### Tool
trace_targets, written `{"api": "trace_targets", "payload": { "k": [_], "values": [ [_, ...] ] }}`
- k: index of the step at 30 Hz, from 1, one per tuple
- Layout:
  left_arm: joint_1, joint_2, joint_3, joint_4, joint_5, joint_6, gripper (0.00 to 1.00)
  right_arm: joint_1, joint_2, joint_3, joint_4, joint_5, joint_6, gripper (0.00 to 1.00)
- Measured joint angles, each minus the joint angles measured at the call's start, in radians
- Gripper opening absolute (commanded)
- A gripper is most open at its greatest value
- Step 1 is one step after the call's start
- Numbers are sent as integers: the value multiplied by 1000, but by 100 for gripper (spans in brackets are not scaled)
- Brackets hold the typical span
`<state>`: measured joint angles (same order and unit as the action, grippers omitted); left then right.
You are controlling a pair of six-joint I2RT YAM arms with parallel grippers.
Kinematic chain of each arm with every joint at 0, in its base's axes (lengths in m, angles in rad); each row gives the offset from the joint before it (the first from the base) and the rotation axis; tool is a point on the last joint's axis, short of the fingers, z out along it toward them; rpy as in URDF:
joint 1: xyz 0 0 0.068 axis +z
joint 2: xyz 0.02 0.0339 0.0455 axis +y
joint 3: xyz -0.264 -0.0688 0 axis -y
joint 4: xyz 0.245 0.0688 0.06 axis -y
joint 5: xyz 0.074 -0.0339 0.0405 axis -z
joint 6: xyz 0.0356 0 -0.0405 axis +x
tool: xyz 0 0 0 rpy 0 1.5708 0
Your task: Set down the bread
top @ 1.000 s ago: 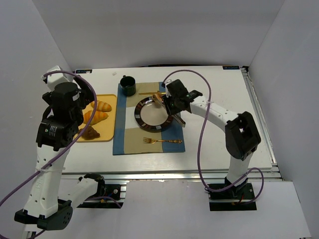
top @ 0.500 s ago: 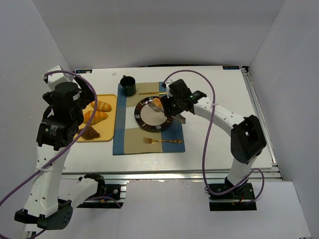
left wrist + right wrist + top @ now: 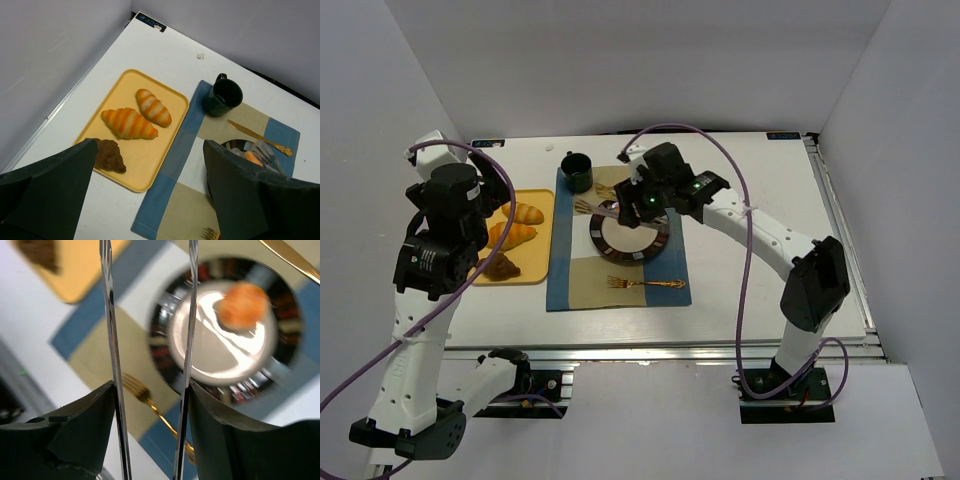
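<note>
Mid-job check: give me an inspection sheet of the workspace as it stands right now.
Surface: white table; blue and beige placemat in the middle.
Job's things: round bun lies on the dark-rimmed plate; dark brown chunk lies on the yellow tray.
Clutter: two croissants on the tray; green mug; gold knife; gold fork.
Grippers: left gripper open, empty, above the tray; right gripper open, empty, above the plate.
Cables: purple cables loop along both arms; no snag seen.
Surroundings: plain white walls; nothing else seen.
</note>
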<state>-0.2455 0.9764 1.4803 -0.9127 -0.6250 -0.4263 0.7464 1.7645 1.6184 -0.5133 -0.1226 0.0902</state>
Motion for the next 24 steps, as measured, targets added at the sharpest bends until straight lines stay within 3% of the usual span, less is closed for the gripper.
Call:
{"api": "trace_targets", "payload": {
  "k": [15,24],
  "values": [
    [0,18,48,-20,0,13,98,248,455,341,140,-250,3,64],
    [0,18,50,-23,5,15,98,279,554,391,151,-266,-22,65]
  ]
}}
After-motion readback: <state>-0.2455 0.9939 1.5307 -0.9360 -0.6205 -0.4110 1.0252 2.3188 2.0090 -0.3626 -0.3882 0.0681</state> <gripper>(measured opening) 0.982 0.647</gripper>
